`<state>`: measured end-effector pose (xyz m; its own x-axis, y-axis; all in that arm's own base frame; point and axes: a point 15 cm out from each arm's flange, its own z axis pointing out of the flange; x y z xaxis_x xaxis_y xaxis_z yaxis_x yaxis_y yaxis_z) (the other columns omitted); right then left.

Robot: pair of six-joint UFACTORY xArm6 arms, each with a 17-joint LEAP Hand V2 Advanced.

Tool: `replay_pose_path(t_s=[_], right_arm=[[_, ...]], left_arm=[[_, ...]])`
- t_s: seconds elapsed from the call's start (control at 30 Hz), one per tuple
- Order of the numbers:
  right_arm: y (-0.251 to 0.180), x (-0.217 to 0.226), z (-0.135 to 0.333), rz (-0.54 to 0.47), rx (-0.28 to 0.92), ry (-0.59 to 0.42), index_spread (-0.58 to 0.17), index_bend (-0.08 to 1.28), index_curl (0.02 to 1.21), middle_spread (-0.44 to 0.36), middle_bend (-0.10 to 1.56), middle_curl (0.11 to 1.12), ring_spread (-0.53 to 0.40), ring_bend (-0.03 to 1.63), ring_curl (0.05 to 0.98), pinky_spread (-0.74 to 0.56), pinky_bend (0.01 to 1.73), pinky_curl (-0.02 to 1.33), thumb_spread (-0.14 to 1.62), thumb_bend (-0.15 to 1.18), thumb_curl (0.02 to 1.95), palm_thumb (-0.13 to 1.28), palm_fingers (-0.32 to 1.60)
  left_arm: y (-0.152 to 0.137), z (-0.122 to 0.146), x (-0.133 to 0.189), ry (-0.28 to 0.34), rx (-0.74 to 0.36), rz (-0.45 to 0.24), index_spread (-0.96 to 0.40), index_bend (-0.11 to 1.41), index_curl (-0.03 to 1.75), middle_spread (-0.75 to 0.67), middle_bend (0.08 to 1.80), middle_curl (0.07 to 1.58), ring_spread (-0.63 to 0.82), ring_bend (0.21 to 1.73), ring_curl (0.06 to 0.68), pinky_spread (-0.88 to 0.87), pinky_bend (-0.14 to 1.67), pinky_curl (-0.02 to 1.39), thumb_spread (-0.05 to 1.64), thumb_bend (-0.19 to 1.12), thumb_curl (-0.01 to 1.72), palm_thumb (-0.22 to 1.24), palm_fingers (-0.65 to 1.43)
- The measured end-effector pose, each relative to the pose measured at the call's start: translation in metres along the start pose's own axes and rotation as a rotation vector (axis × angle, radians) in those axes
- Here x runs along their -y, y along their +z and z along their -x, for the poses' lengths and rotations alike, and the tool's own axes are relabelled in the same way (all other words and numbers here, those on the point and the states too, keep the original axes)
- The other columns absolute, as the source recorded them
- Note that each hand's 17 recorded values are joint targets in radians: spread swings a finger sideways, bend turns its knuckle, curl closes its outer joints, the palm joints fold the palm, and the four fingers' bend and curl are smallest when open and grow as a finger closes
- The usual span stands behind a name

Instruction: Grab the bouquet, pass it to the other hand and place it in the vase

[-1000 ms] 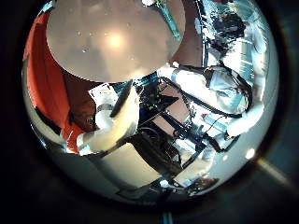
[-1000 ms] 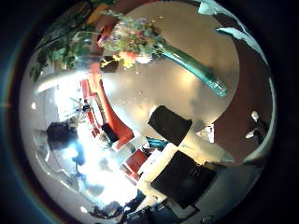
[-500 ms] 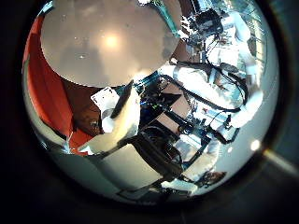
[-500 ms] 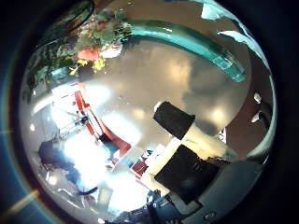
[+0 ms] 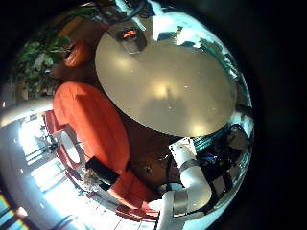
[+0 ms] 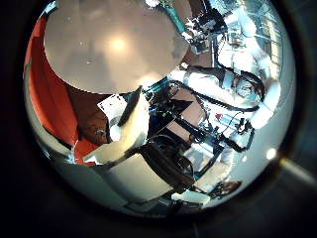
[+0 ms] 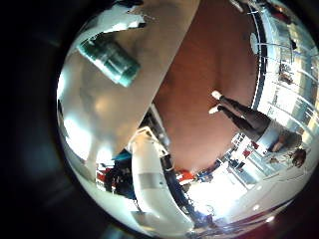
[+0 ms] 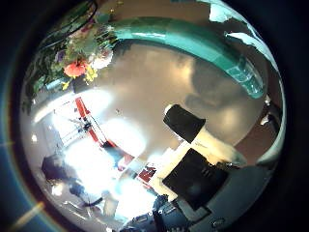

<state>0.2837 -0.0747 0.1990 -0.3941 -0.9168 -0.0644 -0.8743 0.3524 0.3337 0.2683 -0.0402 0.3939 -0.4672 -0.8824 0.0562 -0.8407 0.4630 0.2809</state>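
Observation:
The bouquet lies on the round glossy table. Its flowers and long teal-wrapped stem fill much of the right thumb side palm view, close under my right hand; that hand's fingers are relaxed and hold nothing. The stem's end also shows in the right little finger side palm view, on the table. The left thumb side palm view shows my right hand over the stem, and my left hand, open, away from the bouquet. The vase stands near the table's far edge.
An orange seat stands beside the table. The right arm reaches over the table's edge. Reddish-brown floor lies beyond the table's rim.
The right palm camera has moved closer to the bouquet, so its stem now looks larger. In the left thumb view the right hand has come down towards the stem. The left hand has hardly moved.

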Motion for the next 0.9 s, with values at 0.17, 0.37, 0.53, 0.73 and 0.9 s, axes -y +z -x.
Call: replay_pose_path(t_s=[0.17, 0.37, 0.53, 0.73, 0.9], right_arm=[[0.006, 0.012, -0.002, -0.010, 0.000, 0.007, -0.261, 0.19, 0.44, -0.104, 0.56, 0.52, -0.197, 1.03, 0.298, 0.09, 0.91, -0.01, 1.05, -0.02, 0.41, 0.54, 0.44], [0.011, 0.024, -0.003, -0.016, 0.000, 0.011, -0.259, 0.19, 0.45, -0.104, 0.56, 0.52, -0.200, 1.04, 0.308, 0.10, 0.91, -0.01, 1.06, -0.02, 0.41, 0.55, 0.44], [0.019, 0.025, -0.003, 0.009, -0.003, 0.013, -0.267, 0.20, 0.46, -0.117, 0.57, 0.53, -0.207, 1.04, 0.313, 0.08, 0.91, -0.01, 1.05, -0.02, 0.42, 0.57, 0.45], [0.027, 0.033, -0.003, 0.023, -0.006, 0.012, -0.275, 0.20, 0.47, -0.128, 0.57, 0.54, -0.216, 1.06, 0.322, 0.06, 0.89, -0.01, 1.04, -0.02, 0.43, 0.59, 0.47], [0.030, 0.040, -0.006, 0.033, -0.023, 0.007, -0.301, 0.19, 0.48, -0.158, 0.59, 0.55, -0.249, 1.10, 0.333, -0.04, 0.97, 0.00, 1.04, -0.02, 0.44, 0.64, 0.61]], left_arm=[[0.003, 0.001, 0.003, 0.000, -0.004, 0.012, -0.11, 0.19, 0.42, 0.18, 0.18, 0.32, 0.32, 0.55, 0.140, 0.35, 0.24, 0.34, 1.20, -0.02, 0.31, 0.31, 0.34], [0.005, 0.002, 0.007, -0.002, -0.008, 0.023, -0.11, 0.19, 0.42, 0.18, 0.18, 0.32, 0.33, 0.55, 0.140, 0.35, 0.24, 0.34, 1.20, -0.02, 0.31, 0.31, 0.34], [0.003, 0.003, 0.009, -0.002, -0.006, 0.019, -0.11, 0.19, 0.42, 0.18, 0.18, 0.32, 0.33, 0.55, 0.140, 0.35, 0.24, 0.34, 1.20, -0.02, 0.31, 0.31, 0.34], [0.001, 0.004, 0.012, -0.002, -0.006, 0.020, -0.11, 0.19, 0.42, 0.18, 0.18, 0.32, 0.33, 0.55, 0.140, 0.35, 0.24, 0.34, 1.20, -0.02, 0.31, 0.31, 0.34], [0.002, 0.006, 0.016, -0.002, -0.008, 0.027, -0.11, 0.19, 0.42, 0.18, 0.18, 0.32, 0.33, 0.55, 0.141, 0.35, 0.24, 0.34, 1.20, -0.02, 0.31, 0.31, 0.34]])
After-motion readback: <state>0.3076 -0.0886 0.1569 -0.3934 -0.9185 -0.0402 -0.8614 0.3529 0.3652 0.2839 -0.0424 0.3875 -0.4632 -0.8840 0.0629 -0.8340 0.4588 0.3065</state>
